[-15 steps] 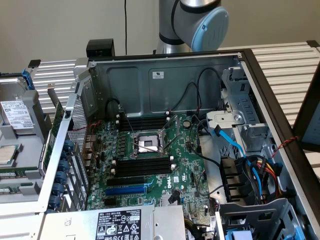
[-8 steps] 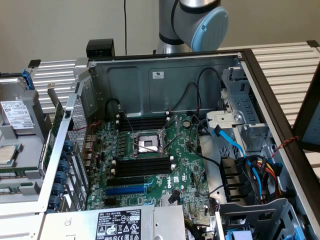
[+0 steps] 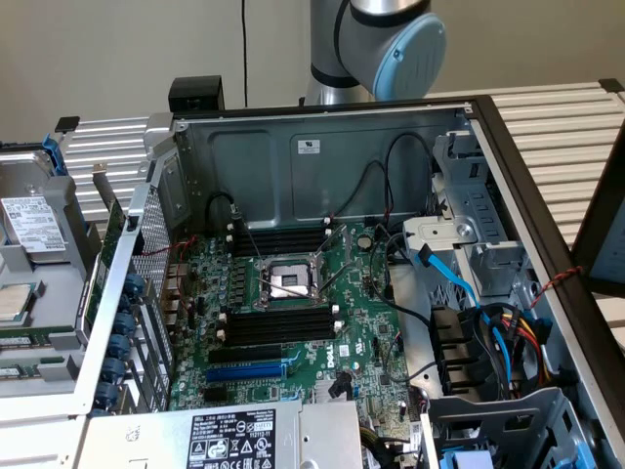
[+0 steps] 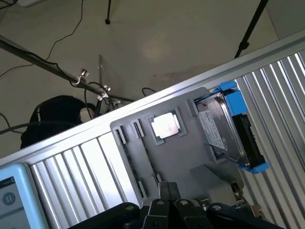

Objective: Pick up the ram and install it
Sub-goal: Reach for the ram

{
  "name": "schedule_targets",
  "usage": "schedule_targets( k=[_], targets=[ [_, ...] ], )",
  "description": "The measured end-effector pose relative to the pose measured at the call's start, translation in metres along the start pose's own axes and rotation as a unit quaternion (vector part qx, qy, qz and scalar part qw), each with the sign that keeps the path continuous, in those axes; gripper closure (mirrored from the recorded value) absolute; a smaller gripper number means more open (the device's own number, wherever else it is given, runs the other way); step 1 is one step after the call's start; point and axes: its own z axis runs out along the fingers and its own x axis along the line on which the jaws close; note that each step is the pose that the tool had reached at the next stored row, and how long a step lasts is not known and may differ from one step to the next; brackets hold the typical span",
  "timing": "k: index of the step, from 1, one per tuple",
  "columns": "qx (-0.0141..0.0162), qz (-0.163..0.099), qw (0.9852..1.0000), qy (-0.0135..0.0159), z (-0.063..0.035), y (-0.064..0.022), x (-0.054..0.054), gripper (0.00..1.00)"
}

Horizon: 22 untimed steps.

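Note:
My gripper [image 4: 167,192] hangs above a grey parts tray [image 4: 190,152] with its fingers pressed together and nothing visible between them. The tray holds a square silver processor [image 4: 166,126] and a hard drive [image 4: 220,131] in a blue bracket. In the exterior view that tray [image 3: 49,269] lies outside the case at the left edge. A thin green strip [image 3: 29,341] in it looks like the ram. The open computer case [image 3: 322,147] shows the motherboard [image 3: 361,322] with long black memory slots [image 3: 278,325] on both sides of the processor socket [image 3: 288,281].
The arm's grey and light-blue joint [image 3: 391,44] rises behind the case. A blue slot [image 3: 244,372] lies in front of the black slots. Cables and a drive cage [image 3: 479,264] crowd the case's right side. A power supply label [image 3: 229,440] sits at the front. The ribbed metal table [image 4: 71,167] carries it all.

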Motion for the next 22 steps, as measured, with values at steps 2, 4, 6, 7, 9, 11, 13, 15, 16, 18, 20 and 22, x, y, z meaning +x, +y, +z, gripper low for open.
schedule_targets(
  k=[2, 4, 6, 7, 9, 11, 13, 15, 16, 18, 20, 22],
  targets=[
    [0.0, -0.006, 1.0, 0.0003, 0.0, 0.0002, 0.0, 0.9],
    [0.0, -0.019, 0.9998, 0.0008, 0.0, 0.0005, 0.001, 0.9],
    [-0.0001, -0.03, 0.9995, 0.0012, 0.0, 0.0008, 0.002, 0.9],
    [-0.0001, -0.033, 0.9994, 0.0013, 0.0, 0.0007, 0.002, 0.9],
    [-0.0001, -0.036, 0.9993, 0.0015, 0.0001, 0.0004, 0.005, 0.9],
    [-0.0001, -0.038, 0.9993, 0.0016, 0.0, -0.0005, 0.008, 0.9],
    [-0.0001, -0.04, 0.9992, 0.0017, 0.0, -0.0018, 0.011, 0.9],
    [-0.0001, -0.042, 0.9991, 0.0018, 0.0002, -0.0031, 0.014, 0.9],
    [-0.0001, -0.043, 0.9991, 0.0018, 0.0005, -0.0036, 0.015, 0.9],
    [-0.0001, -0.048, 0.9989, 0.0019, 0.0018, -0.0042, 0.016, 0.9],
    [-0.0003, -0.062, 0.9981, 0.0026, 0.0026, -0.0043, 0.016, 0.9],
    [-0.0003, -0.08, 0.9968, 0.0034, 0.0031, -0.0044, 0.016, 0.9]
  ],
)
